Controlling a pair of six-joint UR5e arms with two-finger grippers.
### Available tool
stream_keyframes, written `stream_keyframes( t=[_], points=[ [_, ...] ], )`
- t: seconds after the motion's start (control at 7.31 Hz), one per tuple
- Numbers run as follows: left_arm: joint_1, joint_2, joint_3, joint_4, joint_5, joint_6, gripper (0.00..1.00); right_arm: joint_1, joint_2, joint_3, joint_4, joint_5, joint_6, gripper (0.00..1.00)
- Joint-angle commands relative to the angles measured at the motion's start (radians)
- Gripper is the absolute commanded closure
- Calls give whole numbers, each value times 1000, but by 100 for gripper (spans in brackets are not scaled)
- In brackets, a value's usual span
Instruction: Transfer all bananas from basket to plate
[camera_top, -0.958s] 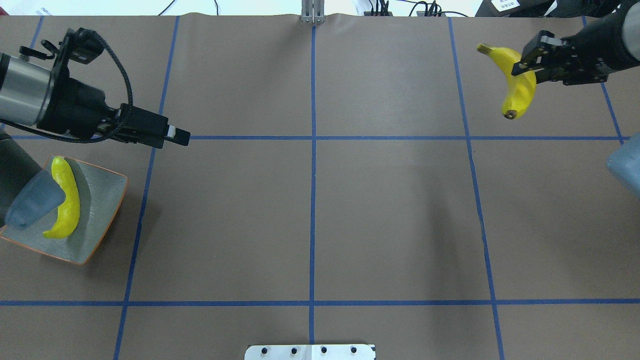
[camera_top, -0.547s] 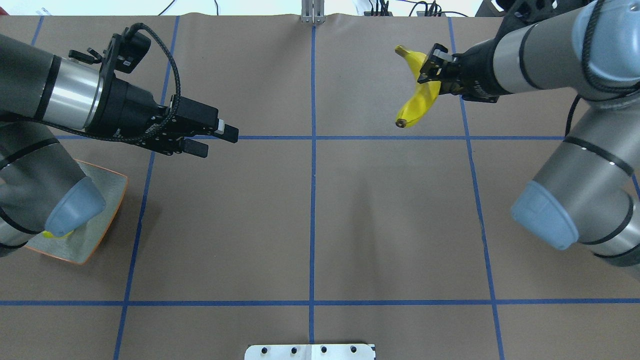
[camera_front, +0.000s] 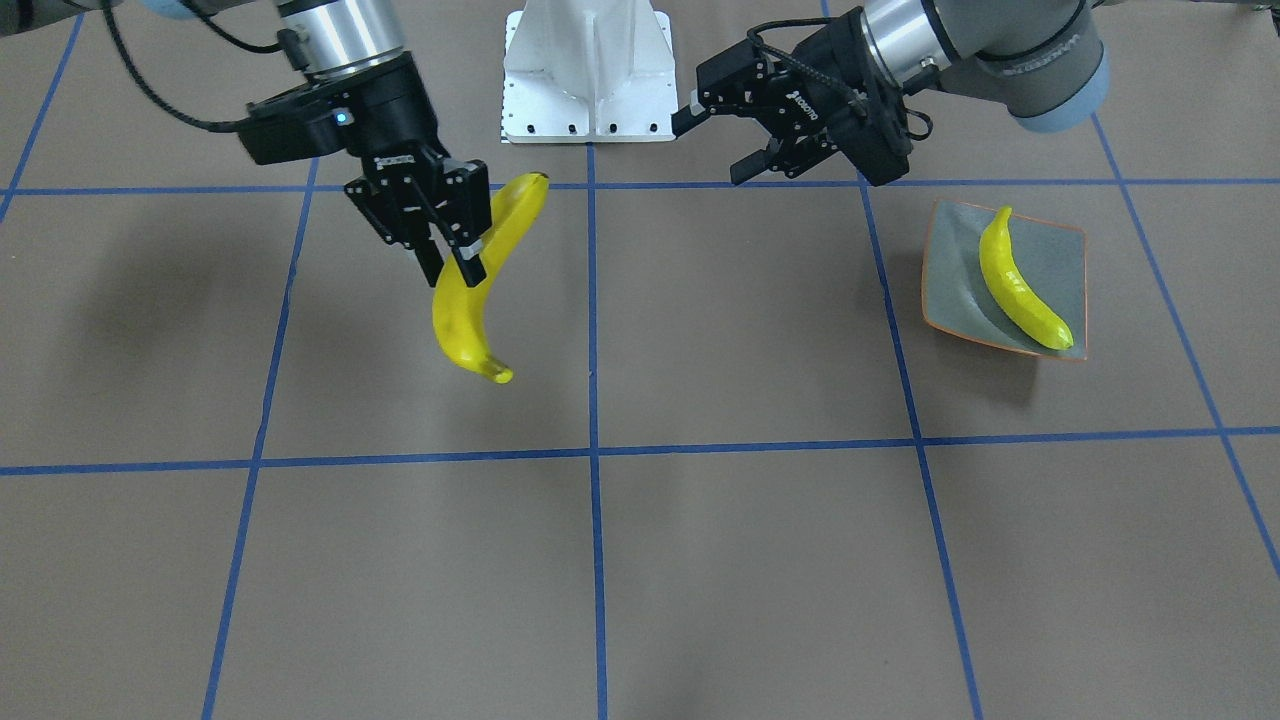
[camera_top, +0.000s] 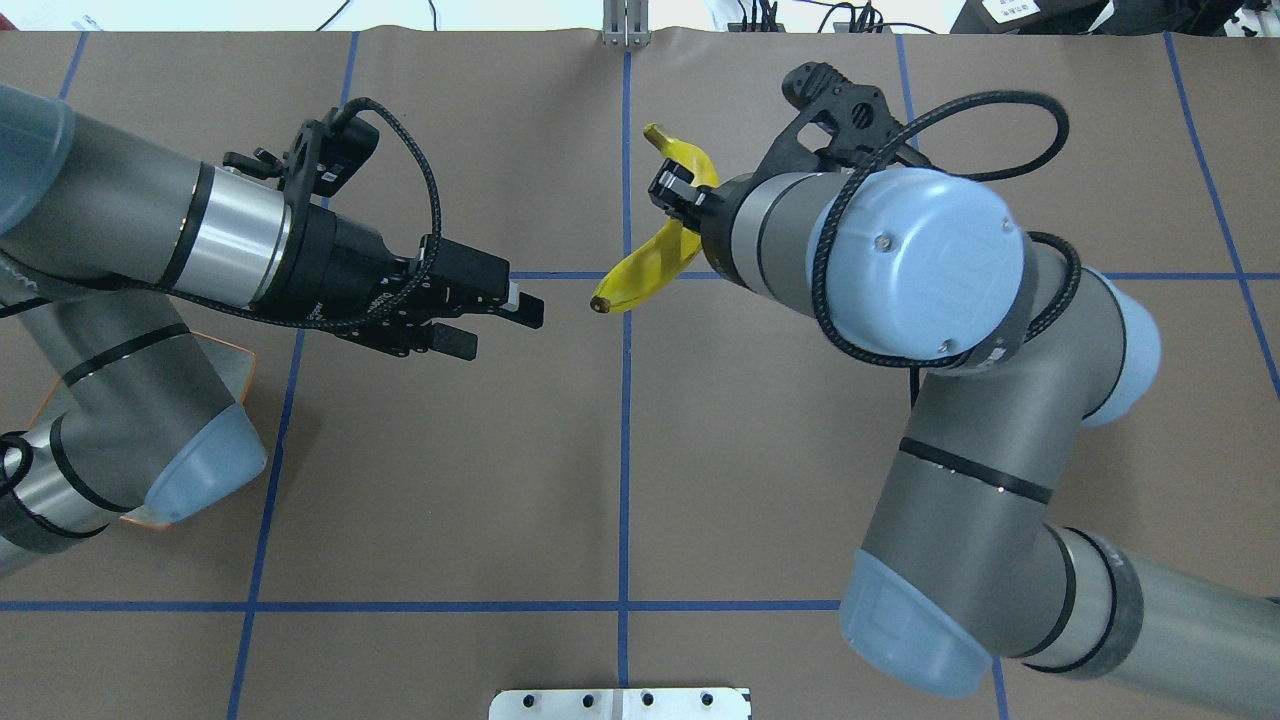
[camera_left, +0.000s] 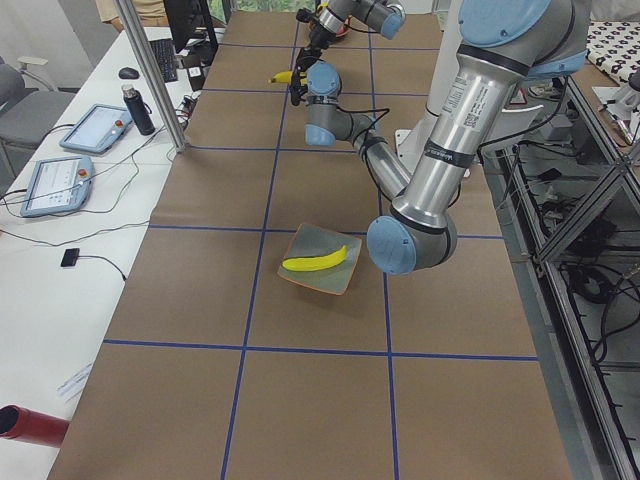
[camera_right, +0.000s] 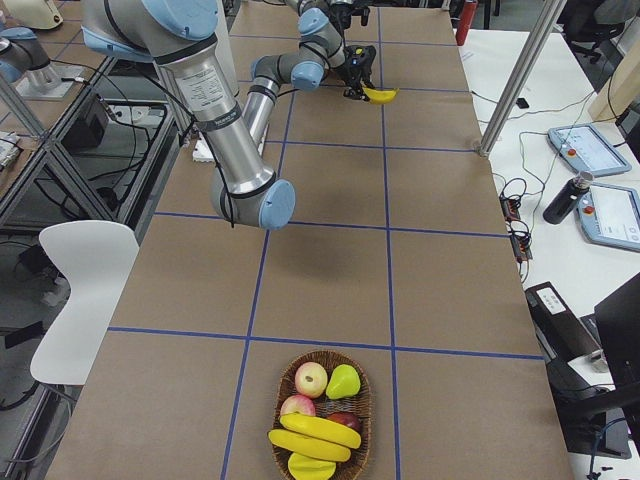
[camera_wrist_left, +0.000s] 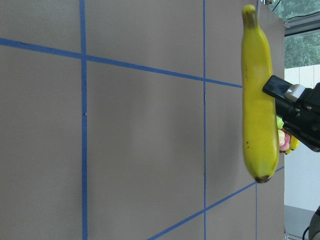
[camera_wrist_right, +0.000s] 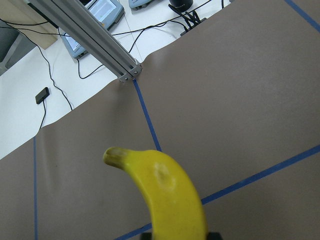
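Note:
My right gripper (camera_front: 455, 262) is shut on a yellow banana (camera_front: 470, 310) and holds it above the table near the centre line; it also shows in the overhead view (camera_top: 650, 268) and both wrist views (camera_wrist_left: 259, 115) (camera_wrist_right: 170, 190). My left gripper (camera_top: 497, 330) is open and empty, pointing at that banana with a small gap between them. The grey-blue plate (camera_front: 1060, 250) holds one banana (camera_front: 1020, 290); in the overhead view my left arm hides most of the plate. The basket (camera_right: 368, 400) at the table's right end holds two more bananas (camera_right: 315, 430).
The basket also holds apples (camera_right: 311, 379) and a green pear (camera_right: 343, 381). A white mounting plate (camera_front: 590, 70) sits at the robot's base. An aluminium post (camera_right: 520, 80) and operator desks with tablets stand beyond the table's far edge.
My right arm has swung the banana left, from the table's far right to near the centre line. My left gripper has moved right toward it, still open, and my left arm now covers the plate.

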Motion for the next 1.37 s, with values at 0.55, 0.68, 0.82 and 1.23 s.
stream_keyframes(
  t=[0.55, 0.68, 0.82, 1.23],
  points=[
    [26, -26, -2, -4, 10, -9, 5, -116, 39, 3, -28, -128, 54, 100],
    [26, -26, -2, -7, 25, -8, 11, -119, 44, 5, -25, -128, 54, 100],
    [26, -26, -2, -7, 24, 15, 21, -125, 47, 10, -23, -128, 54, 100],
    [27, -32, 4, -7, 24, 21, 22, -134, 55, 28, -23, -128, 54, 100]
  ],
)
